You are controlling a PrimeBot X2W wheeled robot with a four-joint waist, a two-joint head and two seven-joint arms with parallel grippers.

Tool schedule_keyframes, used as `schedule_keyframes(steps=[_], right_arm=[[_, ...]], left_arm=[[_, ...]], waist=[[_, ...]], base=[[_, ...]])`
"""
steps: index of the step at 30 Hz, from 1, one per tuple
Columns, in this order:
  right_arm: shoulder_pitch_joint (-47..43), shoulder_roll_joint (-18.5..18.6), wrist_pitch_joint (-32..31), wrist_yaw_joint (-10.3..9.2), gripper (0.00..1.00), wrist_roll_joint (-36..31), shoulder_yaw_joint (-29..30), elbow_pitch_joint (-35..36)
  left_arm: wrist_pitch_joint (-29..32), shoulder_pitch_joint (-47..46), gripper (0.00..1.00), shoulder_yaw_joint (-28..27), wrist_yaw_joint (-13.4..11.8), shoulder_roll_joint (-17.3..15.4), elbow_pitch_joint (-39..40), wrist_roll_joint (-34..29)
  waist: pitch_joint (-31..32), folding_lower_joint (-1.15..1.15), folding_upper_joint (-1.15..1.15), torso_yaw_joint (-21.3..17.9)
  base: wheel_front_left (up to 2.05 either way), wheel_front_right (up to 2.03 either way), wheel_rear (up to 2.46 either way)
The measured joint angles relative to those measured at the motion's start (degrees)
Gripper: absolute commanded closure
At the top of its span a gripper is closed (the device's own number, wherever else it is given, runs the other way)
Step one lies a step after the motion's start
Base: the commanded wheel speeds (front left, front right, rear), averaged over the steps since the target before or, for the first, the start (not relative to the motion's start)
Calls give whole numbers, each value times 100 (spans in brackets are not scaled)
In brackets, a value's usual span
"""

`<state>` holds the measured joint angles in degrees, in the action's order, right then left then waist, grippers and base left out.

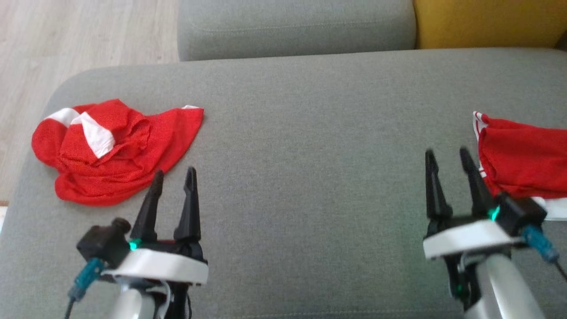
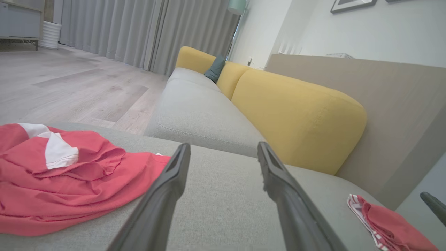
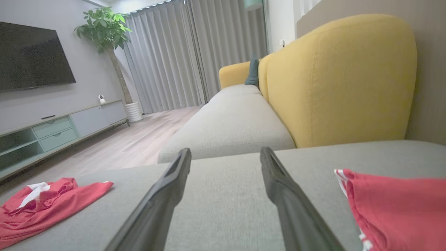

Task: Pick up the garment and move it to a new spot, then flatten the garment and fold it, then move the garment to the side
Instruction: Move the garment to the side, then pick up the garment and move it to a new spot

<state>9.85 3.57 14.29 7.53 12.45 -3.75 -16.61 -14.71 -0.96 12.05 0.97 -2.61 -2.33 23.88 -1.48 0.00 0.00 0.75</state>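
Left hand point(image 1: 174, 172) and right hand point(image 1: 446, 153) both open, empty. The crumpled red-and-white mesh garment point(image 1: 115, 150) lies just beside the left, so pinch its bunched folds deep.

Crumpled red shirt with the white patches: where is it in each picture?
Head view: shirt at the left, on the grey seat.
Left wrist view: shirt at lower left.
Right wrist view: shirt in the lower left corner.
Shared landmark: the yellow backrest.
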Motion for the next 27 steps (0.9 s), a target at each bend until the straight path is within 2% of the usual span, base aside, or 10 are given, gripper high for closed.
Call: schedule_keyframes(steps=[2,10,27], right_arm=[[-333,-60,9,0,0,108,-7,87],[-711,-77,9,0,0,330,-56,510],[-817,-82,9,0,0,510,21,608]], left_arm=[[1,138,0,21,7,-2,-13,-186],[1,215,0,7,-9,-4,52,-204],[0,318,0,16,-41,-7,82,-255]], waist=[[79,0,0,-11],[118,0,0,-120],[89,0,0,-200]], base=[[0,0,0],[0,0,0],[0,0,0]])
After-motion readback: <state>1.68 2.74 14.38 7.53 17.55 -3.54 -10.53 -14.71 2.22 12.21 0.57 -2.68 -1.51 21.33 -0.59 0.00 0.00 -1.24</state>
